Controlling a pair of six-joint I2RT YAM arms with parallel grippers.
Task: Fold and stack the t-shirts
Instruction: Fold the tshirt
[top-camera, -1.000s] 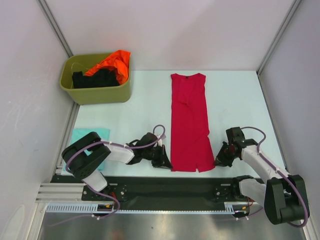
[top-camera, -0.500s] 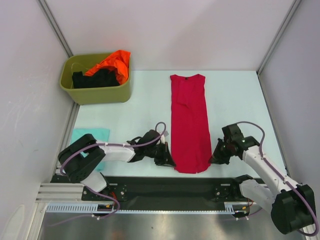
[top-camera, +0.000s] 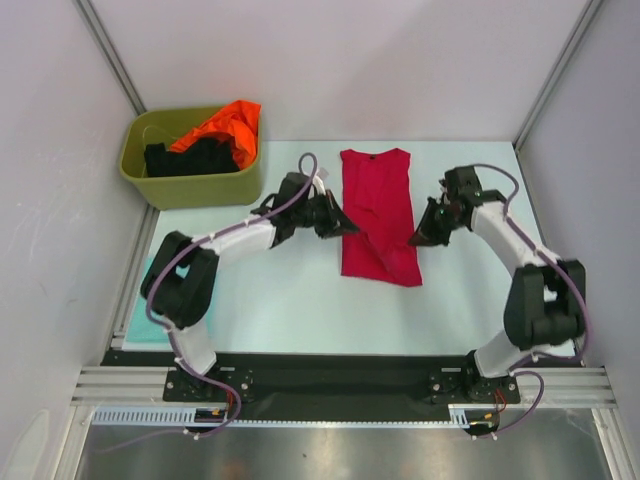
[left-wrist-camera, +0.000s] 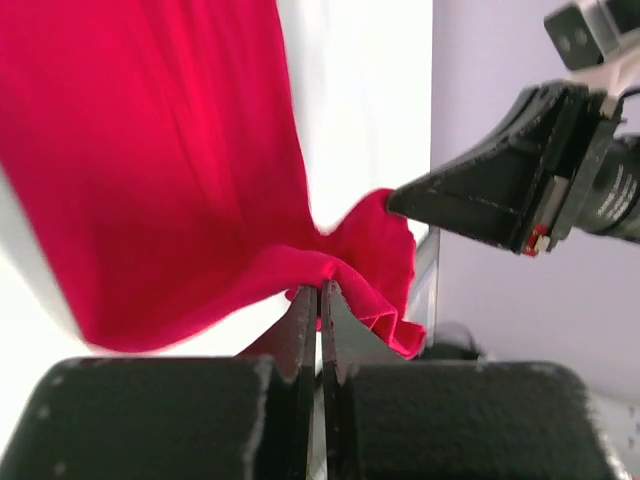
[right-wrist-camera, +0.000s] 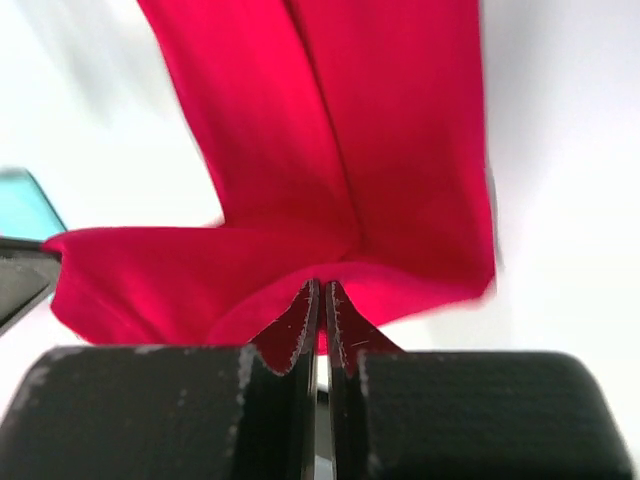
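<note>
On table (top-camera: 280, 290): one red t-shirt (top-camera: 378, 215); left gripper (left-wrist-camera: 320, 295), right gripper (right-wrist-camera: 322, 292) pinching.

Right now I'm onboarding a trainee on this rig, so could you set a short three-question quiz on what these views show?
1. Fill in: the orange shirt and black shirt sit in the ____ tub.
2. True or false: the red t-shirt lies flat at full length.
3. What is the left gripper shut on? A: an edge of the red t-shirt. B: the tub's rim. C: nothing.

Key: 1 olive-green. 2 false; its near end is lifted and doubled back over the rest. 3 A; the right gripper pinches the cloth too.
</note>
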